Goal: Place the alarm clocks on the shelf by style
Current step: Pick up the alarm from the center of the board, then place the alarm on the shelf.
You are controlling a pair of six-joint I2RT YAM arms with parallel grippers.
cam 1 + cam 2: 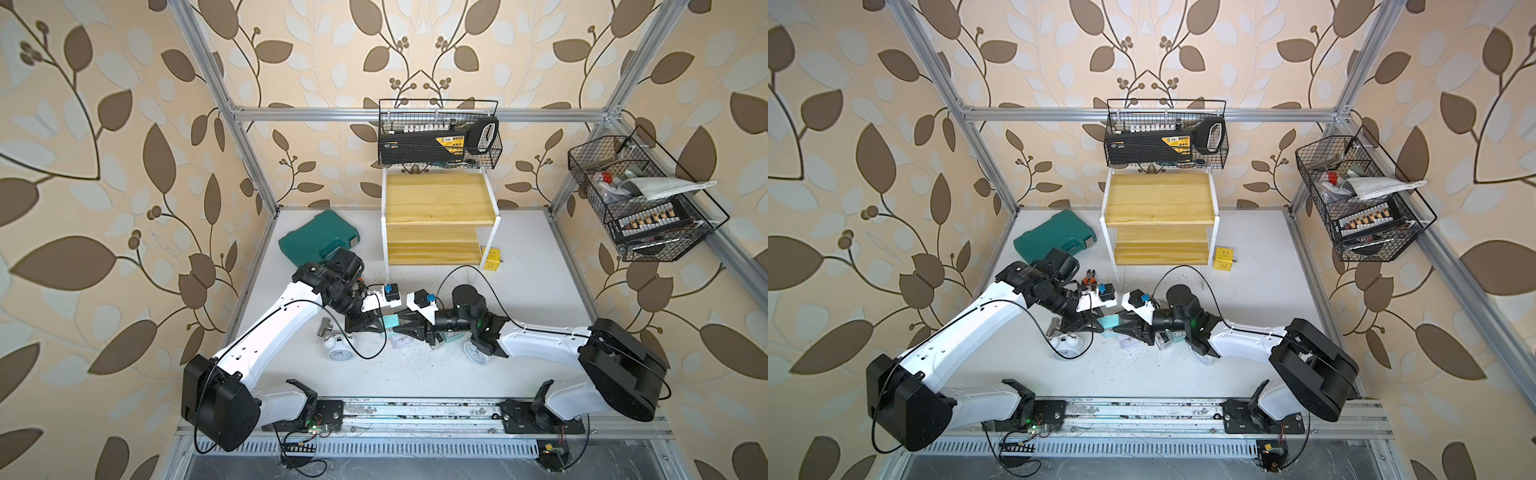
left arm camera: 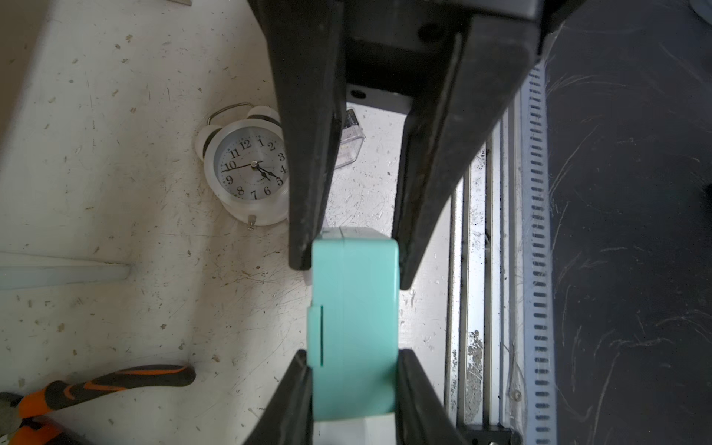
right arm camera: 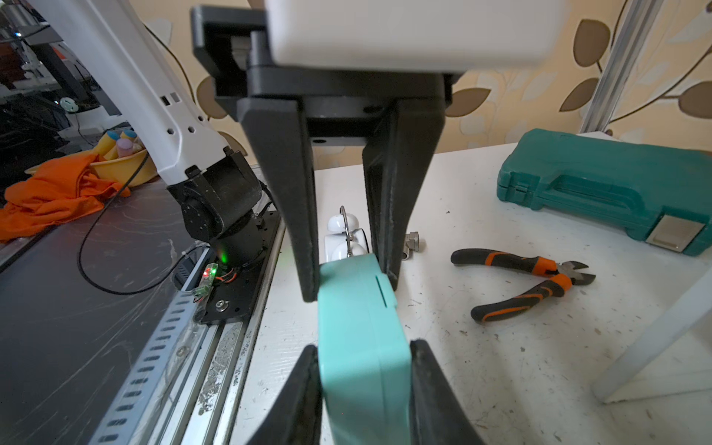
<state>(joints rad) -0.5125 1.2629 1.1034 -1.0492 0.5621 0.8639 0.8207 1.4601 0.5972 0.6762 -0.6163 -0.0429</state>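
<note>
**Mint clock** held off the white table, in front of the shelf, caught between the two arms. The left gripper and the right gripper meet it from opposite ends, and each has both fingers pressed against its flat faces.

**Surroundings.**
- A lilac clock lies on the table just below.
- A white twin-bell clock rests under the left arm, near a metal fitting.
- In the left wrist view, a face-up twin-bell clock lies just beside a clear clock.
- Orange-handled pliers lie between the grippers and the green tool case, near the shelf's white leg.
- A yellow cube sits at the shelf's right foot.
- Black wire baskets hang above and to the right.

**Clock.** Seen edge-on, it is matte mint with rounded corners. A seam runs round its edge, and there is a narrow slot on one side.
</note>
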